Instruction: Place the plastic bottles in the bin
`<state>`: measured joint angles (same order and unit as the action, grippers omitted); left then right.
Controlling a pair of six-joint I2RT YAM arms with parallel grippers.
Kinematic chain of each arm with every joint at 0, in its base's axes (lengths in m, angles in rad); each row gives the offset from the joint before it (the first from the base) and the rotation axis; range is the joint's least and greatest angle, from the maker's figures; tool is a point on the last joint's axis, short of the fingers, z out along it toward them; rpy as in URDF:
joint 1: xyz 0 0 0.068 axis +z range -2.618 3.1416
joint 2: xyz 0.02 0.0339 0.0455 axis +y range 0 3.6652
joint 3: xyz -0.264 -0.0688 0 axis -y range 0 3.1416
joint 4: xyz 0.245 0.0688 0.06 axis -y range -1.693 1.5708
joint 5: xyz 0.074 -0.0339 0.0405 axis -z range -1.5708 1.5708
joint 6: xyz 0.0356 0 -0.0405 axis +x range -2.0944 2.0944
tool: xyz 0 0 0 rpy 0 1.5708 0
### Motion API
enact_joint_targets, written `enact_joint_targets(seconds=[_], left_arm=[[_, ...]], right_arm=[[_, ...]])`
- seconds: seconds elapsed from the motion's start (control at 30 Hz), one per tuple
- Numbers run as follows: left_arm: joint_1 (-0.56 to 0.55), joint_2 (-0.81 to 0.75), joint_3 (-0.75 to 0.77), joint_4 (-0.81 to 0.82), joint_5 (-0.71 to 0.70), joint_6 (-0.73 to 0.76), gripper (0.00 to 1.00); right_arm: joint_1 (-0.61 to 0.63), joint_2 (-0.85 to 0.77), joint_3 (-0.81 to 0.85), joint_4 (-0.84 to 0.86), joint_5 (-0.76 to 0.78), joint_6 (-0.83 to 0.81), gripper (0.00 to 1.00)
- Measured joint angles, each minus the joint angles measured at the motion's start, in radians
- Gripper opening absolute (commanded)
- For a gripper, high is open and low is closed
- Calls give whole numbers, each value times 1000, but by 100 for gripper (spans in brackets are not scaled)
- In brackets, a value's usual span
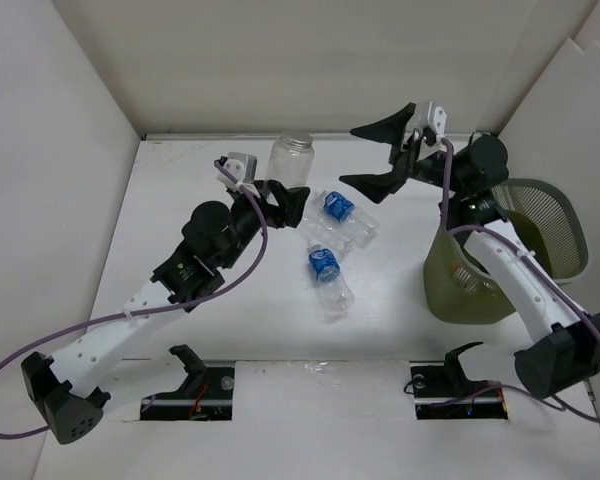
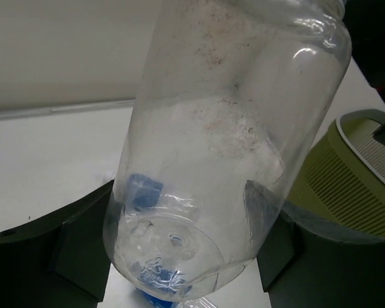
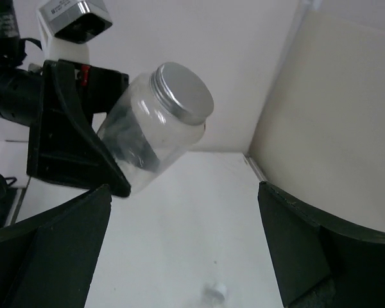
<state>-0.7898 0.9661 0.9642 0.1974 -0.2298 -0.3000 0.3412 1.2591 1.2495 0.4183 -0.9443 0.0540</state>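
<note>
My left gripper [image 1: 288, 196] is shut on a plain clear plastic bottle [image 1: 291, 158], a wide jar shape with a silver lid, held above the table's far middle. In the left wrist view the bottle [image 2: 231, 128] fills the space between my fingers [image 2: 51, 250]. The right wrist view shows it tilted [image 3: 160, 122]. Two clear bottles with blue labels lie on the table, one [image 1: 341, 214] just right of the left gripper and one [image 1: 328, 275] nearer. My right gripper [image 1: 380, 155] is open and empty, raised right of the held bottle, wide open in its own view [image 3: 186, 256]. The olive-green bin [image 1: 470, 285] stands at the right, behind the right arm.
The bin's grey mesh wall [image 1: 542, 225] leans to the right. The bin's side shows in the left wrist view [image 2: 353, 186]. A small white cap [image 3: 215, 293] is on the neck of a bottle lying on the table. A bit of crumpled clear plastic [image 1: 320, 371] lies near the front edge. White walls enclose the table.
</note>
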Motion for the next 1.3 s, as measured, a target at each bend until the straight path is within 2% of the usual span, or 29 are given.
enact_joint_targets(seconds=[0.13,0.27,0.53,0.57,0.67,0.7,0.73,0.77,0.8,0.83,0.87,0.9,1.1,1.2,1.3], left_arm=[[0,22,16,45,124,89,0],[-12,35,19,74,236,144,0],[-89,39,19,134,258,215,0],[-92,41,20,135,262,220,0],[-93,48,20,134,265,232,0],[-92,48,20,130,268,237,0],[-92,48,20,129,266,237,0],[-94,48,20,129,260,239,4],[-93,48,20,128,257,244,16],[-92,48,20,128,254,246,33],[-93,48,20,128,248,245,74],[-95,48,20,129,248,246,100],[-111,48,20,137,179,217,100],[-112,48,20,135,165,198,100],[-112,48,20,135,165,175,100]], right_arm=[[53,80,4,233,-22,140,99],[105,120,27,338,-26,216,99],[183,166,63,480,-66,306,98],[192,174,64,490,-66,313,95],[211,197,64,523,-74,339,66],[211,203,64,536,-74,348,39],[209,208,65,550,-74,351,27],[208,211,65,558,-75,367,17],[208,213,65,564,-78,381,9],[210,214,65,570,-77,387,0],[210,214,65,573,-78,393,0],[209,214,65,575,-78,396,0],[170,201,65,495,-76,359,0],[102,169,65,418,-75,331,0],[-30,102,65,346,-78,315,0]])
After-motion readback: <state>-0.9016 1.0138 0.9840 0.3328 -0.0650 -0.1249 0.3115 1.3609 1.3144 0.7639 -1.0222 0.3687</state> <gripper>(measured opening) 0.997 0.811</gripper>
